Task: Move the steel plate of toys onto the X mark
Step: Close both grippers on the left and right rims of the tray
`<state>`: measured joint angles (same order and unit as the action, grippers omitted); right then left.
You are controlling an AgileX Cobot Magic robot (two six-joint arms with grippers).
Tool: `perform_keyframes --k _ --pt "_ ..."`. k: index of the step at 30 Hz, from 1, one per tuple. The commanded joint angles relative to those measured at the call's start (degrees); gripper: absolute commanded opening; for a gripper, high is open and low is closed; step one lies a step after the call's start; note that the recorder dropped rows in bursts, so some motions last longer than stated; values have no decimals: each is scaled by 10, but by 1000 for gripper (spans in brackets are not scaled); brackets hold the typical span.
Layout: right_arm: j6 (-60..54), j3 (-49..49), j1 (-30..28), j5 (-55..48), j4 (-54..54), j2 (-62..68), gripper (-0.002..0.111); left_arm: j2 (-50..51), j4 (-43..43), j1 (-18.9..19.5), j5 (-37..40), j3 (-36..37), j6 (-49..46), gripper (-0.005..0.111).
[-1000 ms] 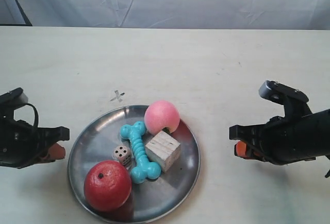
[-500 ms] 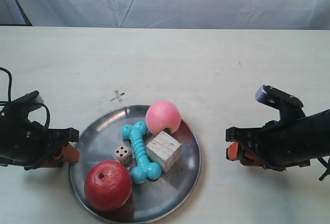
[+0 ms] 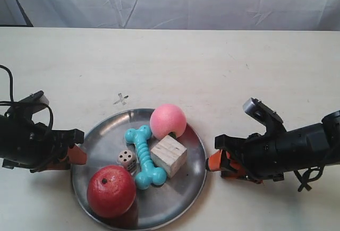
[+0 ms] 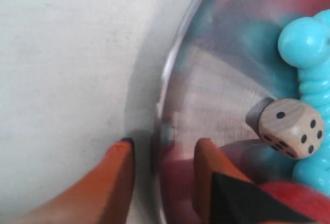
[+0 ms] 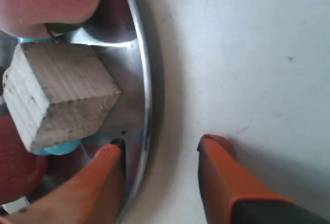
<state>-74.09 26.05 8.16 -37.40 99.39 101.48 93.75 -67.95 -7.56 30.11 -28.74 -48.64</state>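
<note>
The steel plate [image 3: 187, 184] lies near the table's front edge. It holds a red apple-like ball [image 3: 110, 190], a pink ball [image 3: 168, 120], a teal bone [image 3: 142, 156], a wooden cube [image 3: 168, 154] and a spotted die [image 3: 126, 159]. The X mark [image 3: 121, 99] is on the bare table just beyond the plate's far left rim. My left gripper [image 4: 164, 142] is open and straddles the plate [image 4: 166, 87] rim near the die [image 4: 290, 128]. My right gripper [image 5: 162, 141] is open, with one finger over the plate [image 5: 146, 87] rim beside the cube [image 5: 56, 90] and the other on the table.
A white cloth backdrop [image 3: 175, 0] hangs behind the table's far edge. In the exterior view the left arm [image 3: 26, 140] stands at the plate's left and the right arm [image 3: 287, 148] at its right, both low over the cream table [image 3: 212, 66].
Both arms have closed in on the plate from the sides. The right gripper travelled farthest and reached the right rim. The plate and toys have barely shifted.
</note>
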Motion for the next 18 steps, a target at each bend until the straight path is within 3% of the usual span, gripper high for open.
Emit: perform_keyframes --k 1,12,15,18 --pt "-14 8 0 -21 6 32 44 2 -8 0 -6 -3 -3 38" --pt "-2 45 83 21 6 43 43 41 -33 0 -13 -3 -19 38" --pt "4 46 86 23 6 43 36 46 -63 0 8 -3 -54 36" --pt "4 46 86 36 6 43 21 53 -84 0 11 -3 -78 29"
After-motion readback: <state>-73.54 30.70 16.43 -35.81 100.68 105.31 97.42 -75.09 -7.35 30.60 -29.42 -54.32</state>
